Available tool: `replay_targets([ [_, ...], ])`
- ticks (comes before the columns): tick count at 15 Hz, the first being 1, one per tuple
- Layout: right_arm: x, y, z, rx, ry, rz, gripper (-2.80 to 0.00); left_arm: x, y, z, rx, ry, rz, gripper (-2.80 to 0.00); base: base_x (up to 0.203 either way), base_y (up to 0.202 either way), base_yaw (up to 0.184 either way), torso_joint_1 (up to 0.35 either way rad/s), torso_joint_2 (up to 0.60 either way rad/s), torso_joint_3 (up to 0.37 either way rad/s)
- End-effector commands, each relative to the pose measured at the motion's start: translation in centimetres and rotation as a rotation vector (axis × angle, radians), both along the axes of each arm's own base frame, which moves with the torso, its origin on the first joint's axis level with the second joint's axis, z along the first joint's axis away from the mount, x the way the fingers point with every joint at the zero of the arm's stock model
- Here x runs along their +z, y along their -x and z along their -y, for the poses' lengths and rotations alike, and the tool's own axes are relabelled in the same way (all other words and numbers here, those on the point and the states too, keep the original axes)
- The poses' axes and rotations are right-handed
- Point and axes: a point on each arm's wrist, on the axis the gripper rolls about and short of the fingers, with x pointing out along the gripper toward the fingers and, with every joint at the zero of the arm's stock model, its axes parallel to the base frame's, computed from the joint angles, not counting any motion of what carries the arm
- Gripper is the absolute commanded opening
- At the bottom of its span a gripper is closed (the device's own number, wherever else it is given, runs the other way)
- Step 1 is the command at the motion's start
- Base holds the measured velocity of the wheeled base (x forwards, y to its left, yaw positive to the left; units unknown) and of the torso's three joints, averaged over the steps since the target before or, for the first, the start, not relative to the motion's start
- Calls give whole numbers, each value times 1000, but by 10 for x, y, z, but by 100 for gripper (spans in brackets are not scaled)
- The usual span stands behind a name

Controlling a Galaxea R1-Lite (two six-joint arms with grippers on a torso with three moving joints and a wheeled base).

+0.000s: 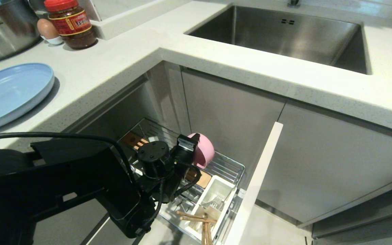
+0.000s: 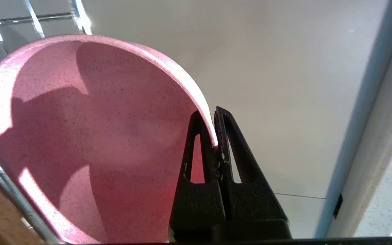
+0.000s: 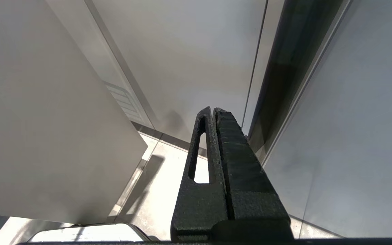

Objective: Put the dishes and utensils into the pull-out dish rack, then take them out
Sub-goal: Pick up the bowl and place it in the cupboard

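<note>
Left wrist view: left gripper [image 2: 214, 117] fingers pinch pink bowl [image 2: 80, 136] rim.

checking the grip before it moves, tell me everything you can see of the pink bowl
The pink bowl is small, round and matte, with fine dark speckles, likely plastic or ceramic. It stands tipped on its edge in the chrome wire dish rack, its hollow facing the wrist camera. The left gripper is shut on its rim, one finger inside, one outside. A rack wire crosses its lower edge. No chips or contents show.
</note>
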Motion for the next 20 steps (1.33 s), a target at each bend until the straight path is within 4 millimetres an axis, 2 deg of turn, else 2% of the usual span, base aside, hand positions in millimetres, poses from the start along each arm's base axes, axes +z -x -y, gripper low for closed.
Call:
replay_targets([
  [1, 0, 0, 0, 0, 0, 5, -280, -1, 0, 0, 1, 10, 0, -280, 0, 0, 0, 0, 0, 0],
  [8, 0, 0, 0, 0, 0, 5, -280, 4, 1, -1, -1, 17, 9, -280, 0, 0, 0, 0, 0, 0],
  [9, 0, 0, 0, 0, 0, 5, -280, 3, 1, -1, 1, 16, 7, 0, 0, 0, 0, 0, 0, 0],
  [16, 0, 0, 0, 0, 0, 5, -280, 8, 4, -3, 13, 31, 4, 0, 0, 0, 0, 0, 0, 0],
  [20, 0, 0, 0, 0, 0, 5, -280, 14, 15, -6, 47, -32, -105, 0, 0, 0, 0, 0, 0, 0],
])
